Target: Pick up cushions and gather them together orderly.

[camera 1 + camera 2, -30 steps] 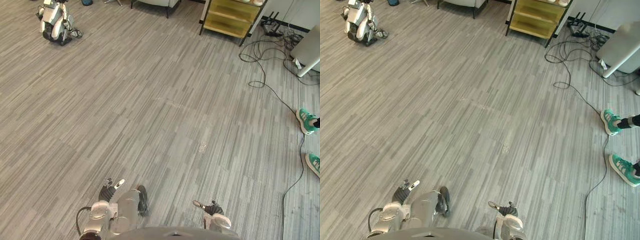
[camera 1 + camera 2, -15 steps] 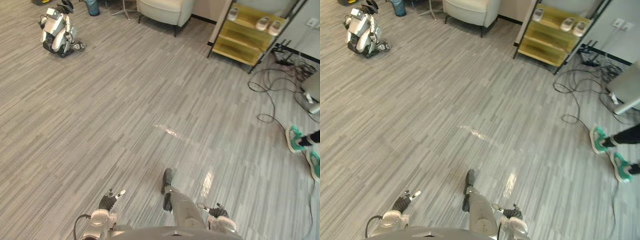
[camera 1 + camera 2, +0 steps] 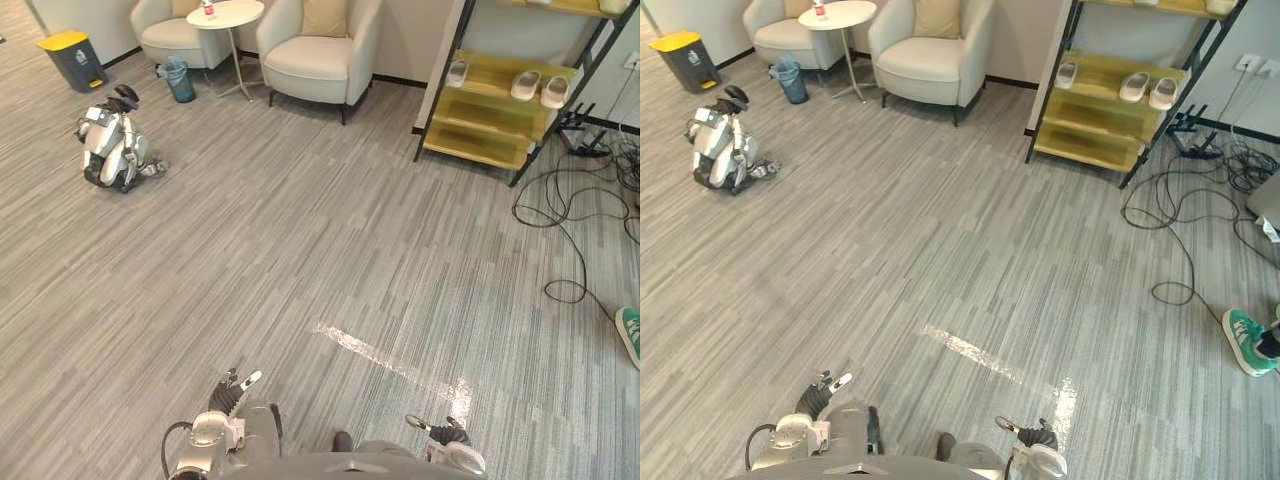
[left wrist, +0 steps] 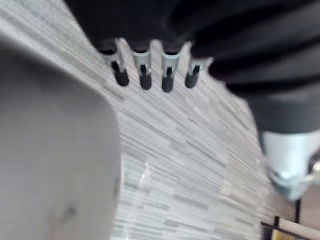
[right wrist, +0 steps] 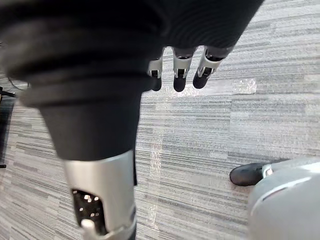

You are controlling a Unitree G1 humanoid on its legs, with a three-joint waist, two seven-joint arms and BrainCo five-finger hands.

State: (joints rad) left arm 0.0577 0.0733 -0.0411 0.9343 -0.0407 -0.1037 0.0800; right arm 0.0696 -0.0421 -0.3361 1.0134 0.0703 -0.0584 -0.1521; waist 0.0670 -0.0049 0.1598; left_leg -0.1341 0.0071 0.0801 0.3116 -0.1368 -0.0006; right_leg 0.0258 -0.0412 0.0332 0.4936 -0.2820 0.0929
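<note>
The cushion (image 3: 322,15) on the near armchair (image 3: 305,58) is cut off by the top edge; so are the far armchair (image 3: 172,35) and the upper tiers of the shelf (image 3: 490,80); the item (image 3: 208,8) on the table (image 3: 240,12) is too small to tell, and cut off likewise; a person's green shoe (image 3: 629,335) and the cables (image 3: 590,190) run off the right edge.

- The left hand (image 3: 220,397) has silver fingers (image 4: 143,64) ending in dark tips, with a dark ribbed cover (image 4: 225,45) over back and wrist.
- The right hand (image 3: 441,433) has the same silver, dark-tipped fingers and black ribbed cover.
- Rounded silver-grey wrist casings (image 3: 207,431) sit behind both hands.
</note>
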